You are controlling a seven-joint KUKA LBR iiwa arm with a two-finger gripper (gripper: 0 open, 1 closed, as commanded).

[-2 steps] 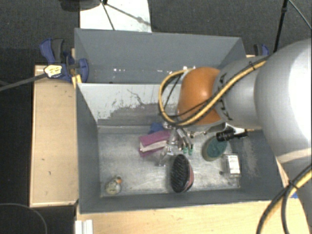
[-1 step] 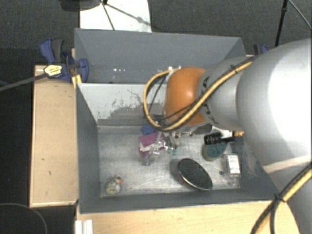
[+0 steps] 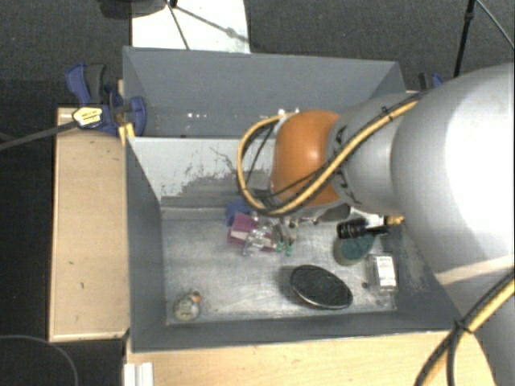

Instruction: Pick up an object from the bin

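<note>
Gripper (image 3: 280, 225) of the arm, tucked beneath its orange wrist cover (image 3: 302, 155), hangs low over the middle of the grey metal bin (image 3: 149, 240), close to the far wall. How far it is open, and whether it has hold of anything, cannot be told from this angle. Nearest to it, just to its left and slightly nearer, lies a small cluster on the bin floor: one purple-and-blue block (image 3: 239, 227) and, against that block's right side, one clear plastic piece (image 3: 262, 242) with a green tip. Whether the gripper touches either cannot be told. Four other things lie apart from the cluster. One black oval disc (image 3: 320, 286) sits nearer, right of centre. One dark green round piece (image 3: 351, 250) with a black handle across its top lies to the right. One small white packet (image 3: 385, 272) rests near the right wall. One small pale round thing (image 3: 187, 305) sits alone in the near left corner.
</note>
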